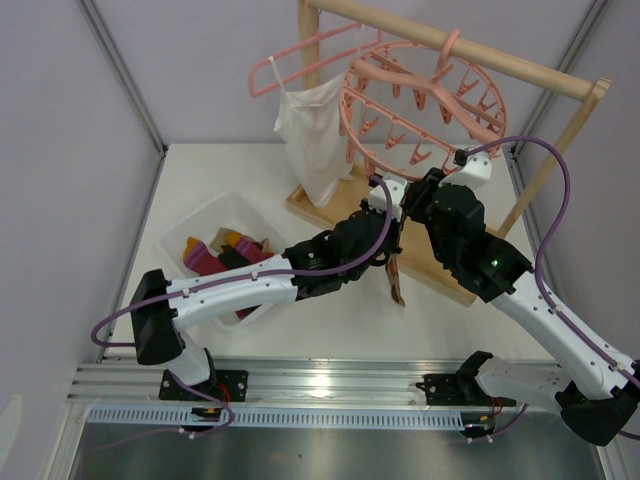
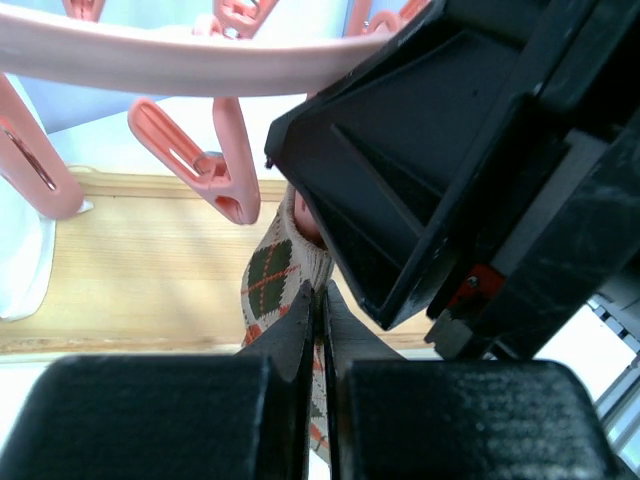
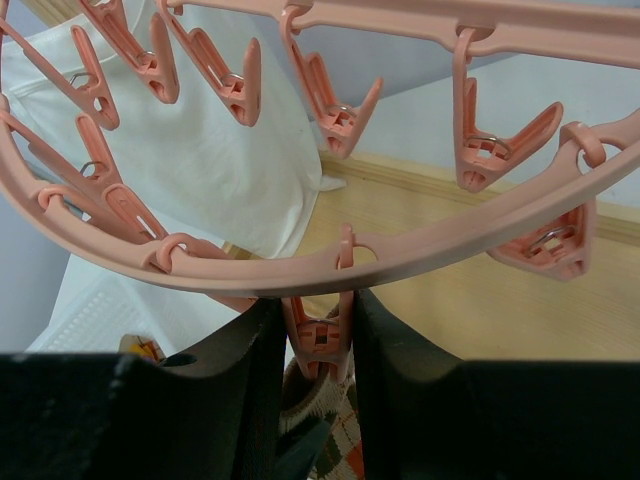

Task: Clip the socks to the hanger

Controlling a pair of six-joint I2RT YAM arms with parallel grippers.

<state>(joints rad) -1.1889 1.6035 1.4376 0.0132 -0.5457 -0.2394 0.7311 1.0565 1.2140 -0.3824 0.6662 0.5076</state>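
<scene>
Two grips: left fingers (image 2: 290, 345) pinch argyle sock (image 2: 270, 275), hanging vertical. Right fingers (image 3: 255, 350) squeeze clip (image 3: 318, 335) just above its cuff.

- Robot lab test cell, not a home.
- Plain panel walls (image 1: 60, 120) enclose a white bench (image 1: 220, 175).
- Left arm (image 1: 230, 290) and right arm (image 1: 540, 310) bolted to aluminium rail (image 1: 330, 378), purple cables (image 1: 567, 185) exposed.

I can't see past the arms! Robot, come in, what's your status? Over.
Left end effector shut on argyle sock. Right end effector squeezing a clip on the hanger, sock cuff just below it. Nothing in the way. Over.
</scene>
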